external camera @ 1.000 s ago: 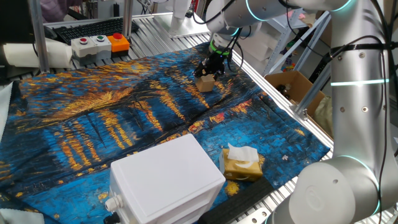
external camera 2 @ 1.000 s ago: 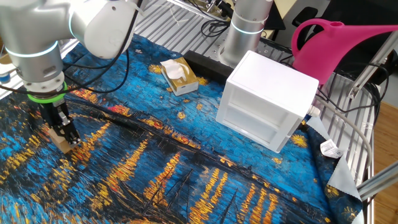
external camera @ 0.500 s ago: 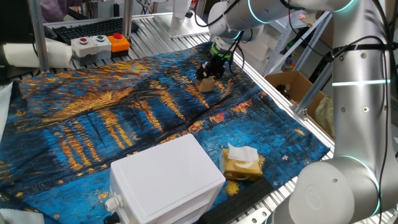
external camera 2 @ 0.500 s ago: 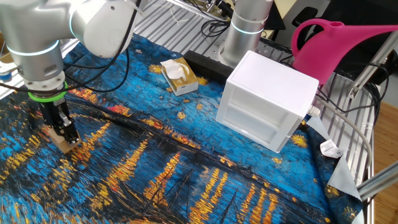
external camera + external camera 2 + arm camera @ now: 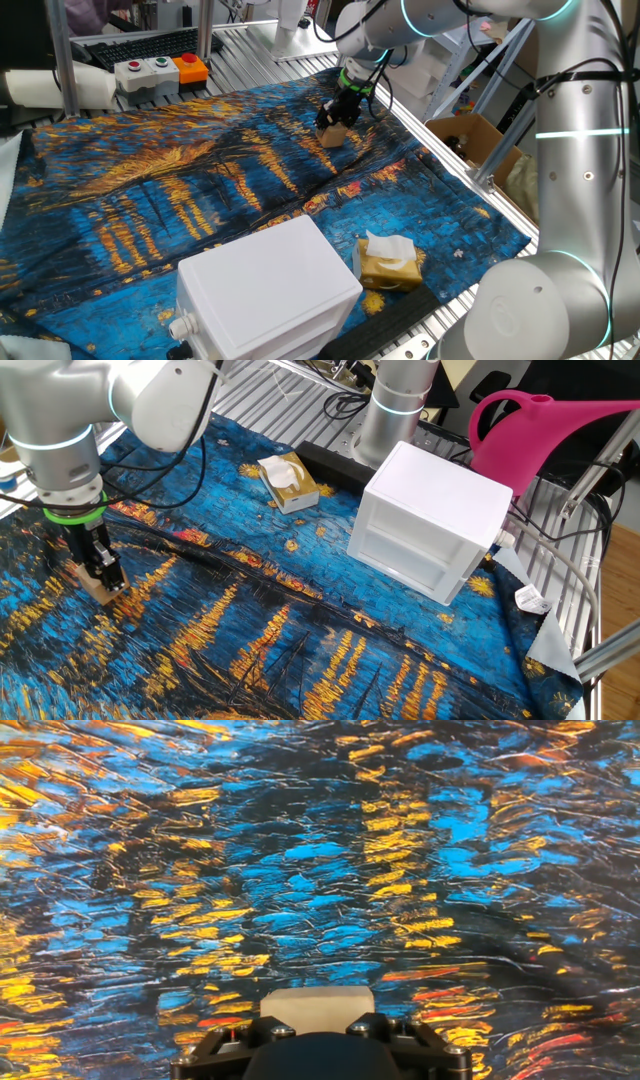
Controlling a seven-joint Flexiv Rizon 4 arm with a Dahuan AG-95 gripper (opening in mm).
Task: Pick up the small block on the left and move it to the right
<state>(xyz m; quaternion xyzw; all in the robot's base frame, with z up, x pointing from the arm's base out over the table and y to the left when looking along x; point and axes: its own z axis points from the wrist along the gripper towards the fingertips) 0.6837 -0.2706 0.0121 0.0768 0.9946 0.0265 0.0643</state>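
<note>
The small block [image 5: 331, 136] is a light-tan cube near the far edge of the blue and gold painted cloth [image 5: 200, 190]. My gripper [image 5: 337, 121] stands straight over it, its dark fingers closed on the block's sides. In the other fixed view the block [image 5: 94, 589] sits at the left, under the gripper [image 5: 104, 573], at or just above the cloth. In the hand view the block's top [image 5: 318, 1002] shows between the jaws at the bottom edge, with the gripper [image 5: 318, 1020] around it.
A big white plastic box [image 5: 265, 290] stands at the near side. A yellow-brown packet with white tissue [image 5: 387, 263] lies beside it. A button box [image 5: 160, 69] is at the back, a cardboard box [image 5: 470, 140] to the right, and a pink watering can [image 5: 545, 435] behind the white box.
The gripper and the block have stayed about where they were over the last second. Nothing else has moved either.
</note>
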